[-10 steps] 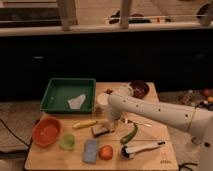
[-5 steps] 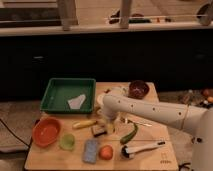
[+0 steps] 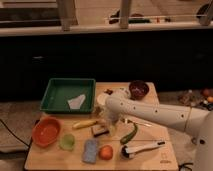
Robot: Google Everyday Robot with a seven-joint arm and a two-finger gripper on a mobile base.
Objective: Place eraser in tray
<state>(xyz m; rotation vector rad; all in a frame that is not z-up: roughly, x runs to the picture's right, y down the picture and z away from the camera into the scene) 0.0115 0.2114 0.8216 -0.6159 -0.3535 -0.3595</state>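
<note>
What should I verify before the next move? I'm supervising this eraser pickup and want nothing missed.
1. Small tan-topped, dark-based eraser block visible on the wooden board: ok.
2. Pincer position: ok, it is just above the eraser, at the end of the white arm.
3. Eraser held: not yet.
4. Large shallow green plastic tray within view, upper left: ok.
5. Tray floor free: not ok, a pale crumpled scrap lies inside.
6. Neighbours close to the eraser: not ok, the yellow banana lies just beside it.
</note>
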